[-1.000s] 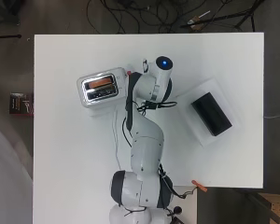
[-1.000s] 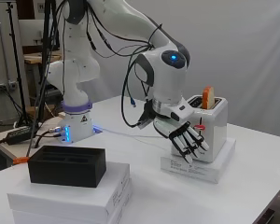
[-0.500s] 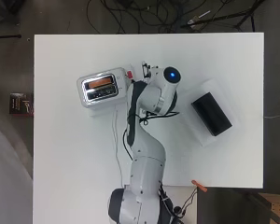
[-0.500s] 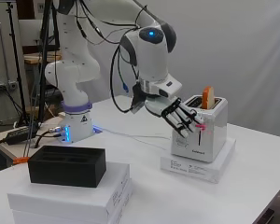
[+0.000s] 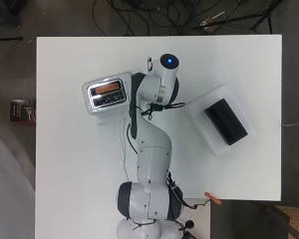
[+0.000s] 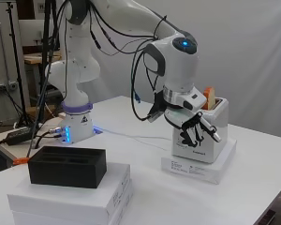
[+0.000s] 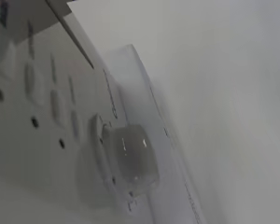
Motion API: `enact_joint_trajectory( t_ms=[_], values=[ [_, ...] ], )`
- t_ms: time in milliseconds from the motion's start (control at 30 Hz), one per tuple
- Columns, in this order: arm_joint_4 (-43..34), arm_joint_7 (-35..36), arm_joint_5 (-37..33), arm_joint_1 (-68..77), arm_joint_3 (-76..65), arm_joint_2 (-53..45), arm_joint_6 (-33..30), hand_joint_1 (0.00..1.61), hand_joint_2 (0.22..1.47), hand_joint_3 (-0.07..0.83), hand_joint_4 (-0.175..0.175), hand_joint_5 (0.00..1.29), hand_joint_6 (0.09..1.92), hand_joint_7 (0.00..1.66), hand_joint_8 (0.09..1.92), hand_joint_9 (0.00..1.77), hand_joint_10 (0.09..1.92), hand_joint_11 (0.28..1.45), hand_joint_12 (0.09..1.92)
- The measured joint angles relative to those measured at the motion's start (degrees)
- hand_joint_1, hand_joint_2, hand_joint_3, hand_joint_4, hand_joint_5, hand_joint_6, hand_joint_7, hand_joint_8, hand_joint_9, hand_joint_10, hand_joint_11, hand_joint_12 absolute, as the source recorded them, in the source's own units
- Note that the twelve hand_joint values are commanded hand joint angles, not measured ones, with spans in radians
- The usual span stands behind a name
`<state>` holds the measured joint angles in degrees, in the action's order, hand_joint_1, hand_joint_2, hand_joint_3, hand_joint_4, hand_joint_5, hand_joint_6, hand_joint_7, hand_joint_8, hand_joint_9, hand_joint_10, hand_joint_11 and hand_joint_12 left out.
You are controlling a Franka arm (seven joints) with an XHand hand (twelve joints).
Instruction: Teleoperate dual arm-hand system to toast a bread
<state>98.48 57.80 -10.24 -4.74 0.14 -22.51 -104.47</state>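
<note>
Standing in the toaster slot is bread; the hand hangs beside it, fingers curled, empty.

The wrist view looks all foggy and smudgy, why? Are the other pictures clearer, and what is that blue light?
Wrist view: too close to the toaster, so its knob and buttons look soft and blurred. Side view: clear; the hand, bread and black box show plainly. Overhead view: clear, even light, soft shadows; the blue light glows on the arm.
</note>
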Motion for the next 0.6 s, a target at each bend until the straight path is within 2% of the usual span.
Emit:
enact_joint_trajectory(
  t_ms=[100,200,300,400,533,600],
  values=[
    [1.81,0.3,-0.44,-0.04,0.03,-0.7,-0.83,0.28,1.2,-0.002,-0.071,0.23,0.09,0.82,1.92,1.05,1.92,0.66,1.7],
    [2.33,1.42,-1.59,-0.14,-0.03,-1.2,-1.04,0.28,1.2,-0.002,-0.065,0.23,0.09,0.81,1.92,1.04,1.92,0.64,1.68],
    [3.9,1.08,-0.61,-0.04,-0.07,-1.64,-1.55,0.47,1.24,0.003,-0.066,0.24,0.09,0.98,1.92,1.27,1.92,0.83,1.82],
    [4.78,0.02,-0.2,-0.02,-0.23,-3.17,-1.17,0.53,1.23,-0.003,-0.078,0.25,0.09,1.09,1.92,1.4,1.92,0.98,1.88],
    [5.3,-1.81,0.68,0.05,-0.24,-4.0,-1.55,0.52,1.21,-0.003,-0.094,0.25,0.09,1.14,1.92,1.46,1.92,1.06,1.89],
    [6.28,-3.41,2.03,0.25,-0.05,-3.71,-1.82,0.39,1.22,0.004,-0.093,0.27,0.09,1.14,1.92,1.47,1.92,1.07,1.89]
  ],
)
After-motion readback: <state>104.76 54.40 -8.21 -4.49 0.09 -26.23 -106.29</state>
